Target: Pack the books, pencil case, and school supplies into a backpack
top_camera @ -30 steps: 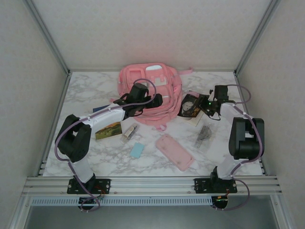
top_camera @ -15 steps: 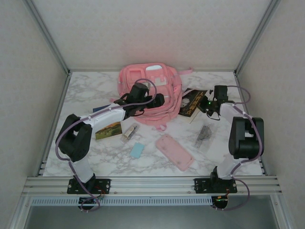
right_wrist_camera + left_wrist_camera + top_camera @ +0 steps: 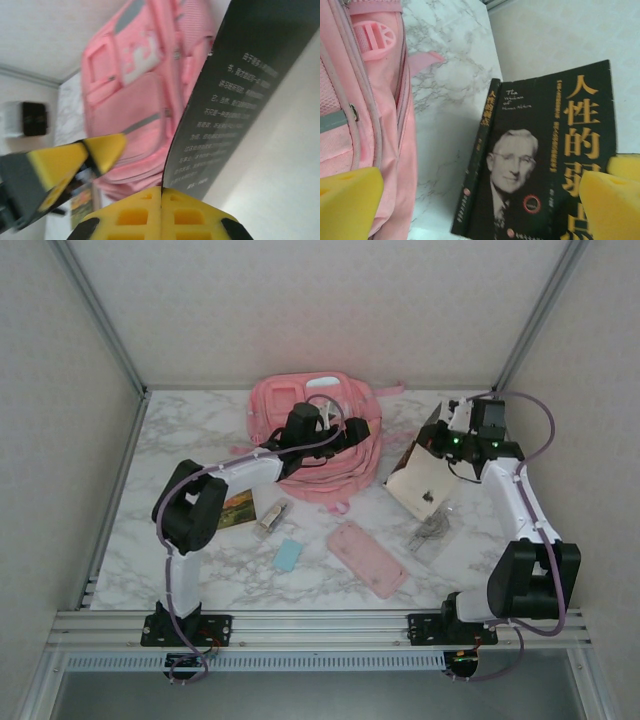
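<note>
Black book (image 3: pixel 530 165) — in right tool (image 3: pixel 161 210)

Lab cell: aluminium frame (image 3: pixel 320 623), blank walls (image 3: pixel 320 310)

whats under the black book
The black book is tilted up in the shut right gripper; marble table shows around it. Whatever lies directly beneath its open pages is covered.

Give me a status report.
Left hand open beside large pink fabric backpack. Right hand shut on thin black book, held up. Left arm lies across backpack.
</note>
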